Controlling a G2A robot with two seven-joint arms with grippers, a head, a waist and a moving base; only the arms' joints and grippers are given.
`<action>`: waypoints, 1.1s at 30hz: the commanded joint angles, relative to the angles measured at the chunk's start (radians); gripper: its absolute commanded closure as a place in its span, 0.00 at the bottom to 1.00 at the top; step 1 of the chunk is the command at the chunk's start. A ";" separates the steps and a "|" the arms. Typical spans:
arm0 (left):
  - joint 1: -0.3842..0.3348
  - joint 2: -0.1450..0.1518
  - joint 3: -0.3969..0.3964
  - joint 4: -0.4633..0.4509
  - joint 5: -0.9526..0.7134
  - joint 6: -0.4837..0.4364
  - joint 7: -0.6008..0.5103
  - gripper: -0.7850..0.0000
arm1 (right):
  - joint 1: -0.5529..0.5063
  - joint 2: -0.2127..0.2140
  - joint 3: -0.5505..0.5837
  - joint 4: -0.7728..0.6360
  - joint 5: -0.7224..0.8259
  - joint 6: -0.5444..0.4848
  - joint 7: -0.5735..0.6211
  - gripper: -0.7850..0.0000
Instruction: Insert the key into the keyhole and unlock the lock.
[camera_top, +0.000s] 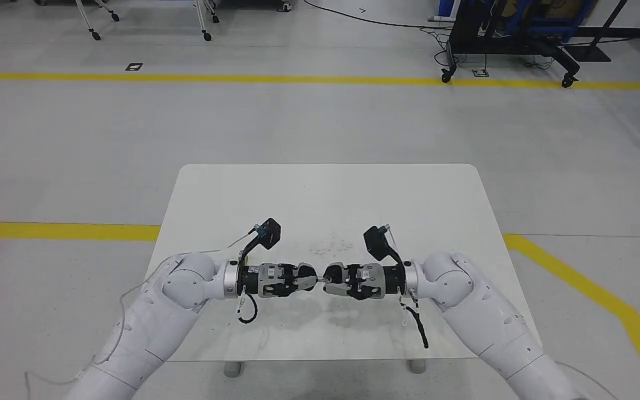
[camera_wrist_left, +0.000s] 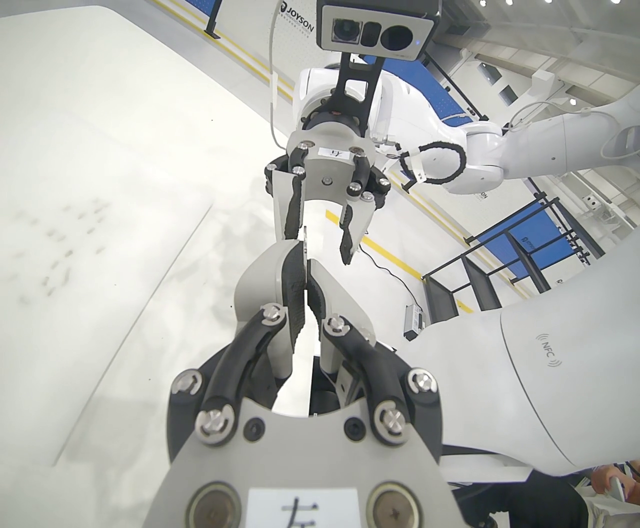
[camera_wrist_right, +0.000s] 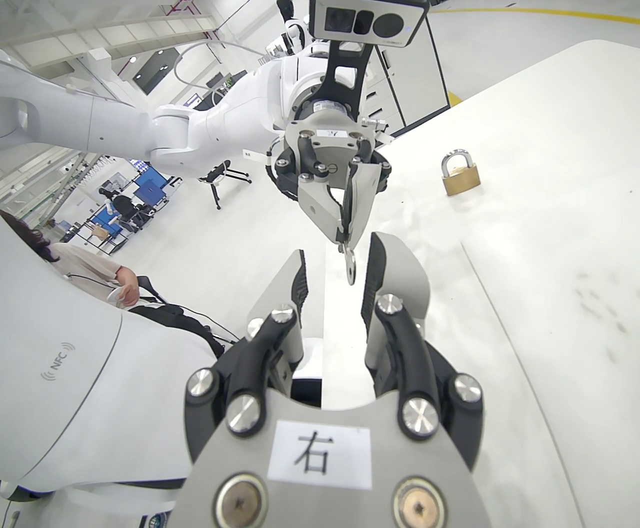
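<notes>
Low in the middle of the top view, over the near half of the white table (camera_top: 420, 200), my two grippers meet tip to tip.

Coming in from the left of that frame is my left gripper (camera_wrist_left: 303, 287). Its ribbed pads are pressed together on the blade end of a small metal key (camera_wrist_right: 350, 264). The key's flat round bow, with a hole in it, sticks out toward my other hand.

To the right, my right gripper (camera_wrist_right: 336, 267) has its fingers spread, one on each side of the bow. I cannot tell whether a pad already touches it.

A brass padlock (camera_wrist_right: 461, 175) rests on the table, well apart from both hands. From my right wrist it sits beyond the left gripper, and its shackle looks closed.

I judge the key to be light, stiff, thin and smooth, so it could easily twist or slip between pads. The best hold is on the flat faces of the bow, which leaves the blade free.

The padlock should be heavier and hard, and it will likely slide on the smooth tabletop. Its body needs clamping with the keyhole left exposed.

Bare table opens toward the top of the frame and to both sides. The table's near edge is closer to my hands, so a dropped key might bounce off there.
</notes>
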 joint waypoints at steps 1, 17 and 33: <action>0.001 0.000 0.002 -0.001 0.003 -0.002 0.008 1.00 | 0.004 0.002 -0.006 0.003 0.001 0.000 0.000 0.75; -0.002 0.007 0.002 -0.002 0.002 -0.042 0.055 0.00 | 0.012 0.019 -0.031 -0.005 -0.005 0.000 -0.047 1.00; 0.017 0.014 -0.049 0.009 -0.008 -0.070 0.155 0.00 | -0.104 0.076 0.120 -0.130 -0.001 0.000 -0.204 1.00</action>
